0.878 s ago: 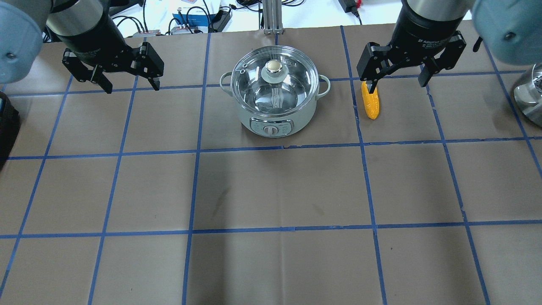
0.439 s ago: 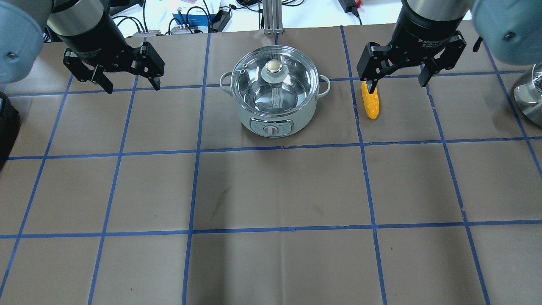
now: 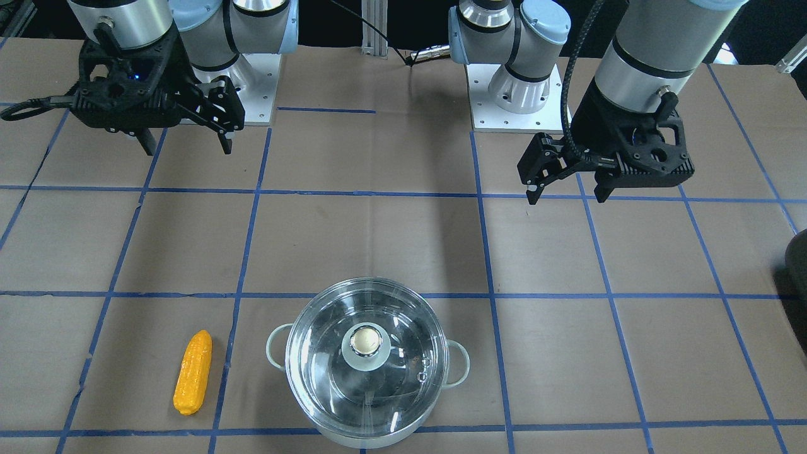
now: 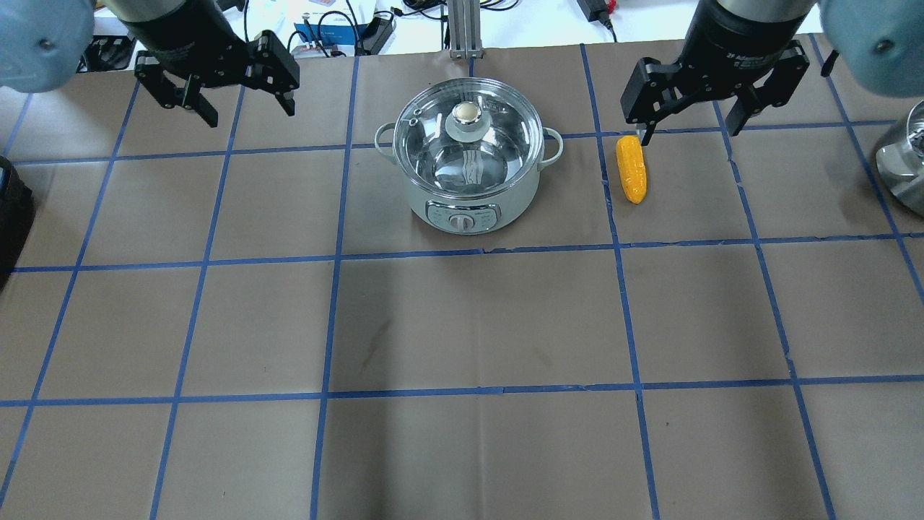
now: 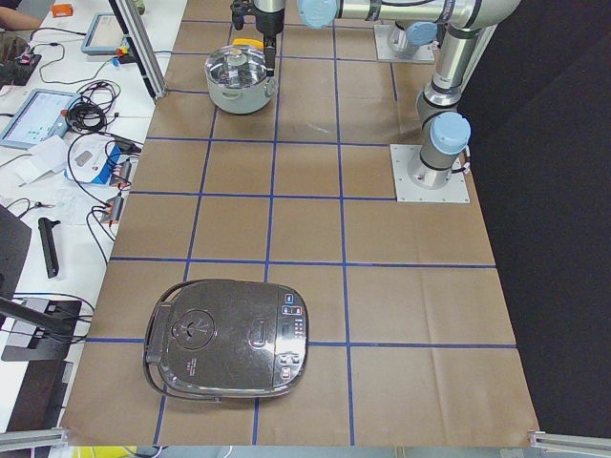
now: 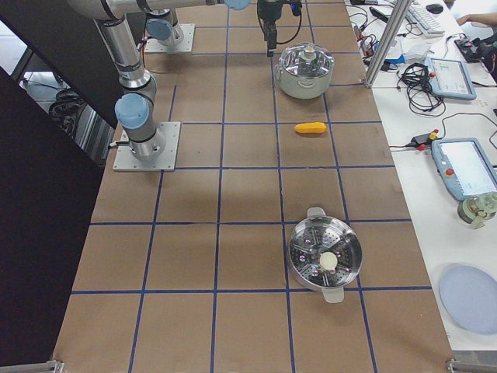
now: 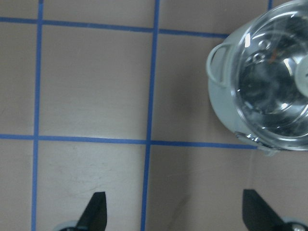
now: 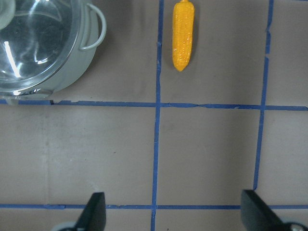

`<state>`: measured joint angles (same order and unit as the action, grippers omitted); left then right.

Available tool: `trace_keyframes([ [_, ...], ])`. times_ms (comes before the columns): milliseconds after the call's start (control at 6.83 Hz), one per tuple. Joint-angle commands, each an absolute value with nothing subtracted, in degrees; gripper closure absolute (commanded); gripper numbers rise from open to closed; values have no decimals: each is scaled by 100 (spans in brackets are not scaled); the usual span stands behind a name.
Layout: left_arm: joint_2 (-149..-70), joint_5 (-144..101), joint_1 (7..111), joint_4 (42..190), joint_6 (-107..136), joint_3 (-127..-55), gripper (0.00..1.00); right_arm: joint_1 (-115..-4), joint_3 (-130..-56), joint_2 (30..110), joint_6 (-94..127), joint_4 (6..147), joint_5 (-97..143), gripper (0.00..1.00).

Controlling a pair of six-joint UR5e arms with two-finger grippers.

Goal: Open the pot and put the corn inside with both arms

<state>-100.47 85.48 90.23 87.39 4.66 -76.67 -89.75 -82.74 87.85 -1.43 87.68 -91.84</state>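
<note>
Spotted the corn (image 4: 632, 170) lying flat on the worktop (image 4: 462, 325), just beside the pot (image 4: 516, 196) on the robot's right, near it but not touching. Pegged the right hand (image 4: 689, 136) as clearly the nearer one: spread wide open, holding nothing, hung well above the worktop and set back toward the robot, with the corn almost straight ahead of it in the right wrist view. Noticed the cob's long axis running roughly away from the robot, so crosswise to the line between the two fingers (image 8: 94, 214); probably needed no wrist twist, just a reach forward and down. Found the left hand (image 4: 250, 115) equally open and empty over on the pot's other side, well apart from it, pot ahead and inward from there. Clocked the glass lid (image 4: 498, 155) sitting closed on the pot, knob (image 4: 467, 112) untouched, so figured on the lid coming off first, honestly.
</note>
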Motion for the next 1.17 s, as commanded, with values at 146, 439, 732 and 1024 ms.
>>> trace_keyframes([
  [146,-11754,8367,10270,7698,2068,-6523,0,-8455,-7272,7529,-299,8902,-9167,3],
  [439,-12355,8385,10625,7128,2399,-6556,0,-8455,-7513,6561,-308,9874,-9106,8],
  [732,-12559,8385,10626,6928,2417,-6530,0,-8464,-8266,6023,-316,11487,-8886,8],
  [1024,-12577,8385,10635,6917,2478,-6592,11,-8490,-8630,5478,-325,12530,-8886,8],
])
